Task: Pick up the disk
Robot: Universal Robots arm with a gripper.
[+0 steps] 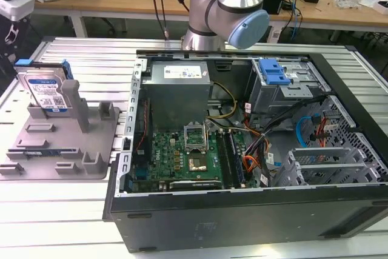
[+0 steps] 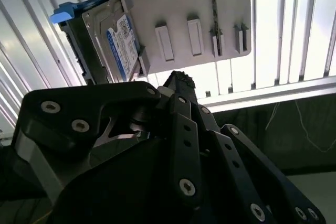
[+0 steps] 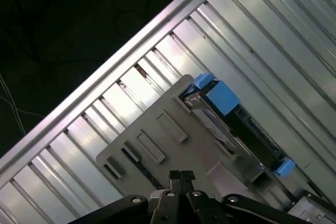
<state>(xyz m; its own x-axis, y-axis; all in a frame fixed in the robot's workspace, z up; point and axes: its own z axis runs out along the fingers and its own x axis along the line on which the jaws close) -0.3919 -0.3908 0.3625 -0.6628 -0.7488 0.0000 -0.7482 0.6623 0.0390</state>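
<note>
The grey robot arm with pale blue joint caps is cut off by the upper edge of the exterior view. In the second wrist view the gripper's black links cover one end of the disk. The fingers are pressed together with nothing between them, hanging above the grey plastic fixture plate with upright posts, apart from it. The flat silver-metal hard disk with a white-and-blue label and blue plastic rails stands on edge in a slot of that plate, its foot hidden behind a post. Its long axis is roughly upright, leaning slightly. The plate lies on the slatted aluminium bench, beside the open black computer case, which holds a green motherboard and a grey power supply box.
</note>
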